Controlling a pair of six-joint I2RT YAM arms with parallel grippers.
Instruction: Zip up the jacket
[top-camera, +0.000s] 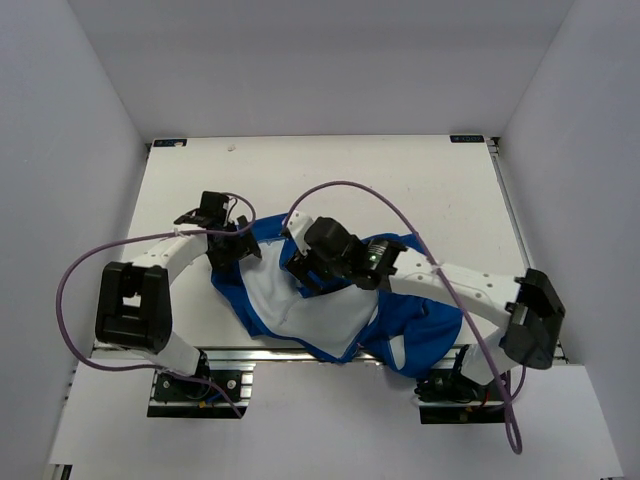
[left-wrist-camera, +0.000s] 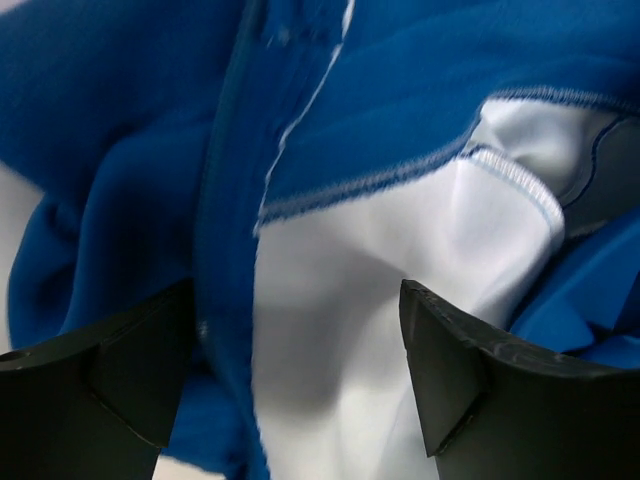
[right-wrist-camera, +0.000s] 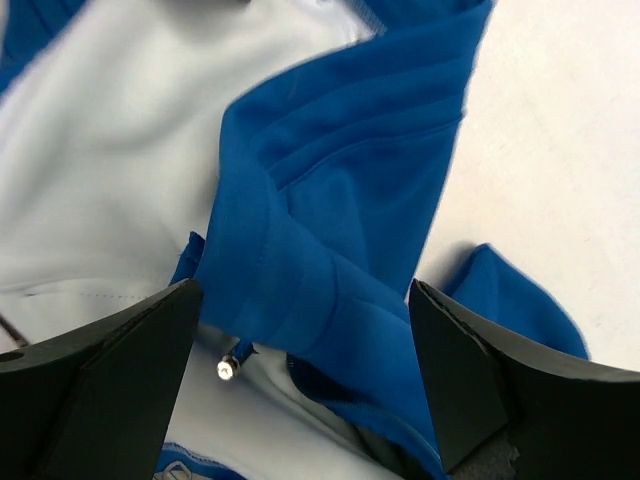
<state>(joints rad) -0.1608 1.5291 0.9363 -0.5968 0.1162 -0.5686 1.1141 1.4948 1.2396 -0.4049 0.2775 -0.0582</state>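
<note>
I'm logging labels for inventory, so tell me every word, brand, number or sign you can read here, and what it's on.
Nothing here can be read as text.
Jacket: no brand, tag or print shows on the blue fabric or white lining in any view.
Small marks at the table's far corners: too small to read.

Robot test cell, laboratory type.
Enclosed bay: plain white wall panels (top-camera: 60, 150) stand on three sides of a white surface (top-camera: 330, 165). A left arm (top-camera: 130, 305) and a right arm (top-camera: 470, 285) are bolted to metal base plates (top-camera: 195, 390) at its near edge, with purple cables (top-camera: 62, 300) looping loose beside them.
</note>
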